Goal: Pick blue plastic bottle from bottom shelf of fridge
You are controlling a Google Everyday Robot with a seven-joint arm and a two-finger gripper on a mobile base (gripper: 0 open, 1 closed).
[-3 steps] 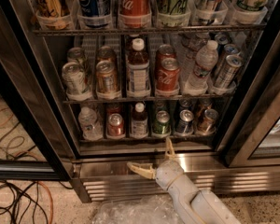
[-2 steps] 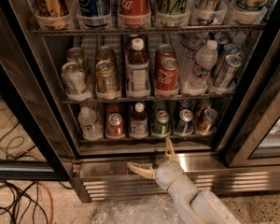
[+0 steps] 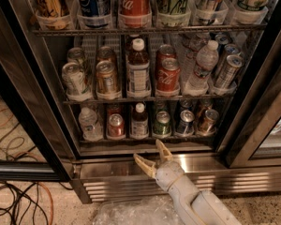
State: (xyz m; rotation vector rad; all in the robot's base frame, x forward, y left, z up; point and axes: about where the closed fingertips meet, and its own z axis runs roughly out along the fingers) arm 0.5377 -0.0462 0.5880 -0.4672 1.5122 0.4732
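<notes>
The fridge (image 3: 107, 161) stands open in front of me with wire racks of drinks. The blue plastic bottle (image 3: 139, 121) stands upright on the bottom shelf (image 3: 145, 138), third from the left, with a white cap, dark liquid and a pale label. It stands between a small red can (image 3: 115, 125) and a green can (image 3: 162, 123). My gripper (image 3: 153, 153) is open and empty, just below and in front of the shelf's front edge, slightly right of the bottle. Its tan fingers (image 3: 163, 149) point up and to the left.
A larger bottle of the same look (image 3: 138, 69) stands on the middle rack among cans. A clear water bottle (image 3: 89, 122) is at the bottom shelf's left end. Dark door frames (image 3: 260, 111) flank the opening. Cables (image 3: 14, 196) lie on the floor at left; crumpled plastic (image 3: 131, 212) lies below.
</notes>
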